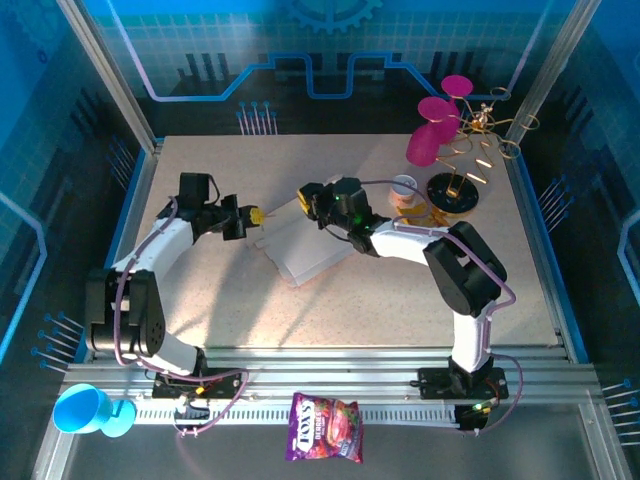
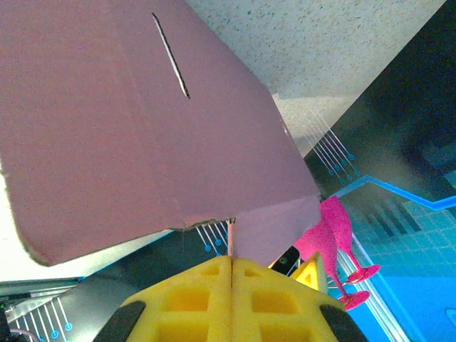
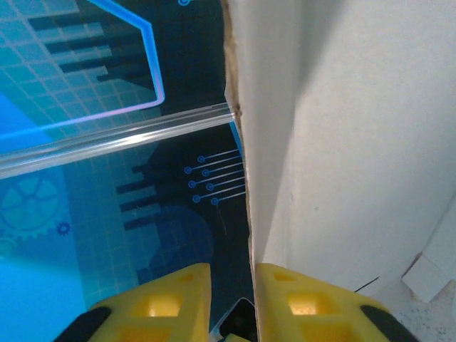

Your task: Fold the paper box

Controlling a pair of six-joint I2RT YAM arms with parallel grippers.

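The paper box (image 1: 300, 250) lies partly raised in the middle of the table, between my two grippers. In the left wrist view its pink outer side (image 2: 128, 128) shows a narrow slot. My left gripper (image 2: 231, 260) is shut on the thin edge of a pink flap, at the box's left side (image 1: 252, 215). My right gripper (image 1: 308, 200) is at the box's far edge. In the right wrist view the whitish inner side (image 3: 356, 142) stands upright. Its edge runs down into the right gripper (image 3: 233, 274) and lies against the right finger (image 3: 299, 299). A gap separates it from the left finger.
Two magenta cups (image 1: 435, 130) stand upside down beside a gold wire stand (image 1: 470, 170) at the back right, with a small cup (image 1: 404, 188) beside it. A purple snack bag (image 1: 325, 428) and a blue cup (image 1: 85, 410) lie in front of the arm bases. Transparent walls enclose the table.
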